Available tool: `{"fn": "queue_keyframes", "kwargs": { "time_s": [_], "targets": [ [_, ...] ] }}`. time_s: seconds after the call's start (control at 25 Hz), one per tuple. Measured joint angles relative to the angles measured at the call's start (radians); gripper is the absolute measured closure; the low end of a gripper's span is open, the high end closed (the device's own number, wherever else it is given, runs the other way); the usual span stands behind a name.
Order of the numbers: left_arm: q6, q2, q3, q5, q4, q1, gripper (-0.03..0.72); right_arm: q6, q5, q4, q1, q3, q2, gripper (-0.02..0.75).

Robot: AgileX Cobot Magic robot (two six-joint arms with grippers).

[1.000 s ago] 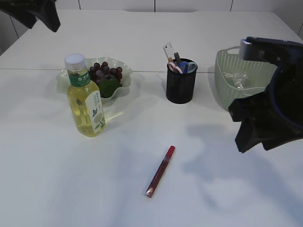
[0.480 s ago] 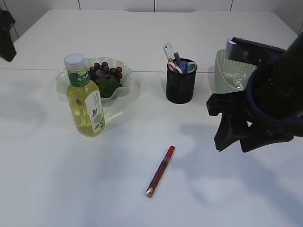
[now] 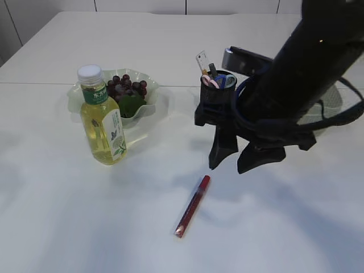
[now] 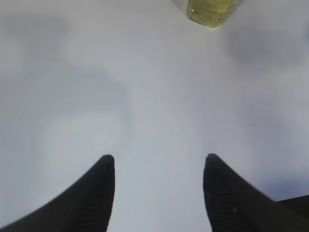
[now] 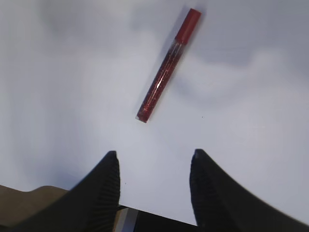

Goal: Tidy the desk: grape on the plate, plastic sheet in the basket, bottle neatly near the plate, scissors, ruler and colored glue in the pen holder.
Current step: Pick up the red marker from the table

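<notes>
A red glue pen (image 3: 192, 206) lies on the white table near the front; it also shows in the right wrist view (image 5: 168, 65). My right gripper (image 3: 230, 165) is open and empty, above the table just right of the pen's cap; its jaws (image 5: 153, 157) frame bare table. The bottle (image 3: 102, 116) stands upright in front of the green plate (image 3: 149, 104) that holds the grapes (image 3: 126, 87). The black pen holder (image 3: 215, 102) holds the scissors (image 3: 219, 80) and ruler (image 3: 202, 61). My left gripper (image 4: 159, 159) is open over bare table, with the bottle's base (image 4: 211, 10) ahead. The plastic sheet is hidden.
My right arm (image 3: 296, 74) crosses the right half of the exterior view and hides most of the green basket (image 3: 335, 102). The table's front edge shows under the right gripper in the right wrist view.
My right arm has swung left from the basket to above the glue pen. My left arm has left the top left corner of the exterior view.
</notes>
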Motion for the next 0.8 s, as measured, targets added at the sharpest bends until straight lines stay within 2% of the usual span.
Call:
{"fn": "queue_keyframes", "kwargs": {
  "time_s": [0.2, 0.56, 0.8],
  "targets": [
    [0.000, -0.081, 0.082, -0.006, 0.000, 0.000, 0.263, 0.130, -0.091, 0.005, 0.049, -0.001, 0.084, 0.356],
    [0.000, -0.089, 0.118, -0.019, -0.049, 0.000, 0.263, 0.441, -0.196, 0.010, 0.079, -0.004, 0.230, 0.356],
    [0.000, -0.089, 0.118, -0.023, -0.051, 0.000, 0.263, 0.591, -0.212, -0.066, 0.079, -0.025, 0.280, 0.356]
  ]
}}
